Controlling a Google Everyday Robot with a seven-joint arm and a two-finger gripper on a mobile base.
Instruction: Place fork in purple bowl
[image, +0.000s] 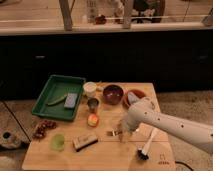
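Observation:
The purple bowl (113, 94) stands at the back middle of the wooden table (65, 160), dark and glossy. A short silvery piece that looks like the fork (113, 133) lies on the table in front of it, mostly hidden by my gripper. My gripper (122, 132) hangs down from the white arm (165, 125) and sits low over the table at the fork's right end, well in front of the purple bowl.
An orange-red bowl (131, 98) sits right of the purple bowl, partly behind my arm. A steel cup (93, 104), white cup (90, 88), orange object (92, 120), green tray (56, 96), green cup (58, 142), block (85, 142) and white-handled brush (148, 144) stand around.

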